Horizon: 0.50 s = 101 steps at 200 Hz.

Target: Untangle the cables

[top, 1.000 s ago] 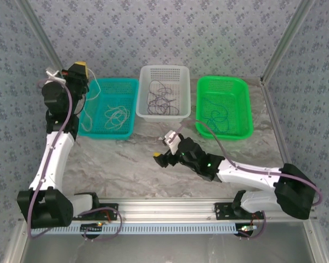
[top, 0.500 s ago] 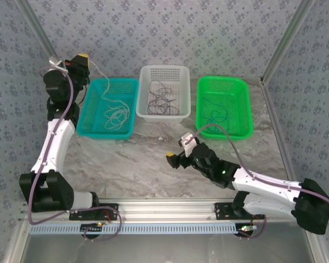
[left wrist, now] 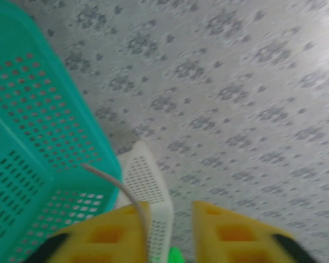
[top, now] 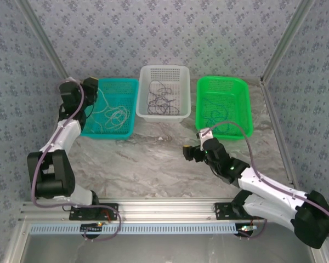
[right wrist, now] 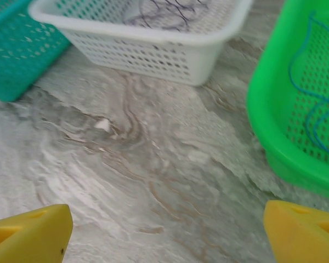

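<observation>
Motion blur smears the left wrist view; the left end effector's (left wrist: 170, 213) yellow fingers (left wrist: 107, 235) are cut by its bottom edge, and whether the thin whitish cable (left wrist: 112, 179) touches one is unclear. The bright green perforated plastic basket (right wrist: 266, 120) runs off the right wrist view.

Left gripper (top: 91, 87) moved from high left down to teal basket (top: 112, 135) left rim, jaws now parted. Right gripper (top: 187, 152) shifted right, nearer green basket (top: 225, 135).

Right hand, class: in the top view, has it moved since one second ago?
Yes. The right hand has moved rightward, from below the white basket toward the green basket.
</observation>
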Each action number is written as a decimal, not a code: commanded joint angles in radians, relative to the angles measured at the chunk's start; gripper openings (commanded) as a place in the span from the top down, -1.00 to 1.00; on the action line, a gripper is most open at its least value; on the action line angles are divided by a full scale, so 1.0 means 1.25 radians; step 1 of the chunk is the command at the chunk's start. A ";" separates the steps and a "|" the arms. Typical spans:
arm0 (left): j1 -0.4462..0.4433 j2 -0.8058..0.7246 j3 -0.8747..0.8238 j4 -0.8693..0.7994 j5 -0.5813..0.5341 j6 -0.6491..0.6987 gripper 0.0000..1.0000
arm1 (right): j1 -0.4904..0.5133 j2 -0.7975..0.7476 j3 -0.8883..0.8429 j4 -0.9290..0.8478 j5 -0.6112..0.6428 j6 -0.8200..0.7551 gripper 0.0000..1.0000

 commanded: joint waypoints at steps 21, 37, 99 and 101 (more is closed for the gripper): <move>-0.002 -0.036 0.020 -0.136 0.051 0.180 -0.61 | -0.024 0.007 0.044 -0.063 0.009 0.027 -0.84; -0.011 -0.063 0.034 -0.204 0.037 0.260 -0.99 | -0.041 0.009 0.061 -0.092 0.010 0.023 -0.83; -0.147 -0.117 0.093 -0.498 -0.150 0.575 -0.99 | -0.091 0.022 0.110 -0.158 -0.003 0.010 -0.84; -0.153 -0.120 0.090 -0.501 -0.155 0.582 -0.99 | -0.092 0.023 0.111 -0.160 -0.003 0.008 -0.84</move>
